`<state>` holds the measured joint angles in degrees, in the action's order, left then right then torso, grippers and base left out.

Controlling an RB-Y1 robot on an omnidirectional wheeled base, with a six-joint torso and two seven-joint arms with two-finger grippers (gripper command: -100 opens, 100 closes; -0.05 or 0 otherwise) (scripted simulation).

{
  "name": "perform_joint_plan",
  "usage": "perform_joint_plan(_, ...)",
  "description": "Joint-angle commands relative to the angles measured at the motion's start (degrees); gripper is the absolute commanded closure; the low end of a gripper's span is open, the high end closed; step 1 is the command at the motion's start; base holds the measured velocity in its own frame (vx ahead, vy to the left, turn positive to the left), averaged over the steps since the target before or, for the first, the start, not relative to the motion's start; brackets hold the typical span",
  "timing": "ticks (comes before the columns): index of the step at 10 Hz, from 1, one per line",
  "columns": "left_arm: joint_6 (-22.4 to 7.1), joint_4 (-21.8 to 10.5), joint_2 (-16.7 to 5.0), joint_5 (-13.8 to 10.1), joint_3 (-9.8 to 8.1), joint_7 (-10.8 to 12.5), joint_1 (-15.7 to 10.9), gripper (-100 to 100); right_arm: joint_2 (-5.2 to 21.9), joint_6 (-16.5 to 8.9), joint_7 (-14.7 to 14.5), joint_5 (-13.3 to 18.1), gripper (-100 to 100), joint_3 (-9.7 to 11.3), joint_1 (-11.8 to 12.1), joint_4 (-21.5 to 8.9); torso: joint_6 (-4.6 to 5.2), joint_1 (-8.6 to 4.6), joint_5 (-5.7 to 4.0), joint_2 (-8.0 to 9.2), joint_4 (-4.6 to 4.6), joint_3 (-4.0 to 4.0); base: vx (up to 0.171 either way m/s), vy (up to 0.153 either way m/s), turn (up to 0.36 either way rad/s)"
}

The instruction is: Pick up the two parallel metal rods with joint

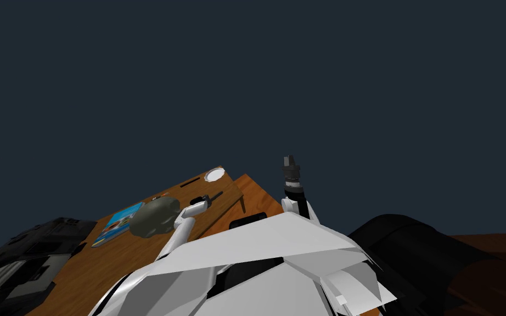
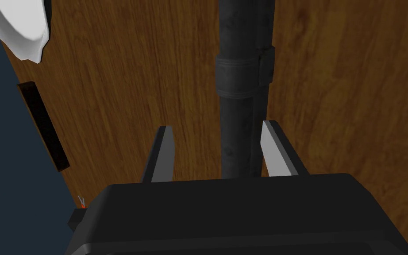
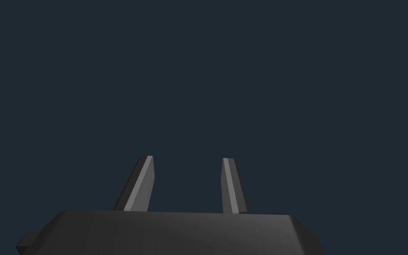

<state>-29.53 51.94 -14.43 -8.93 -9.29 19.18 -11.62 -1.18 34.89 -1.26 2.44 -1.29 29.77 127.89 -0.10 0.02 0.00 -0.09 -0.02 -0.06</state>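
Closest in is the dark box of the left gripper (image 2: pixel 216 126), hanging low over a brown wooden desk (image 2: pixel 123 88). Its fingers (image 2: pixel 164 155) are spread wide and grip nothing. The rods (image 2: pixel 238 133) lie flat on the desk between them and run straight away from the hand. One is thick and dark, with a thinner one tight alongside it. The pair sits off centre in the gap: one finger is just beside the thin rod, while bare wood shows between the other finger and the thick rod. Further along, past the fingertips, a ribbed collar (image 2: pixel 237 75) clamps the two rods together.

A white plate (image 2: pixel 21 26) sits near the desk's far edge, and a narrow black slot (image 2: pixel 44 126) lies well clear of the rods.

The right gripper (image 3: pixel 188 158) is raised off to the side, with its fingers apart and empty.

The rods look stiff and will probably be fairly heavy for their width. Their smooth, round sides are likely to roll or slide against thin blade fingers. Being long, they would probably tip if lifted near one end. The best hold looks to be across both rods close to the collar, with the hand centred first so both fingers meet them together.
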Motion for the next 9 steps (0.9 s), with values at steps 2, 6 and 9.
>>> perform_joint_plan(2, 0.0, 0.0, 0.0, 0.0, 0.01, 0.0, 0.0, 100, 0.0, 0.0, 0.0, 0.0, 0, 0.0, 0.0, 0.0, 0.01, -0.01, -0.01, 0.03, 0.03, 0.03, 0.000, 0.000, 0.000)
perform_joint_plan(6, -1.9, 1.4, -0.4, 0.0, 0.03, 0.5, -0.4, 100, 0.0, 0.0, 0.0, 0.0, 0, 0.0, 0.0, 0.0, 0.00, -0.01, 0.01, 0.06, 0.00, 0.03, -0.015, -0.009, -0.005)
perform_joint_plan(9, -2.4, 2.1, -0.6, -0.2, 0.06, 0.5, -0.1, 0, 0.0, 0.0, 0.0, 0.0, 0, 0.0, 0.0, 0.0, -0.01, -0.10, -0.02, 0.30, 0.05, 0.17, -0.052, -0.018, -0.006)
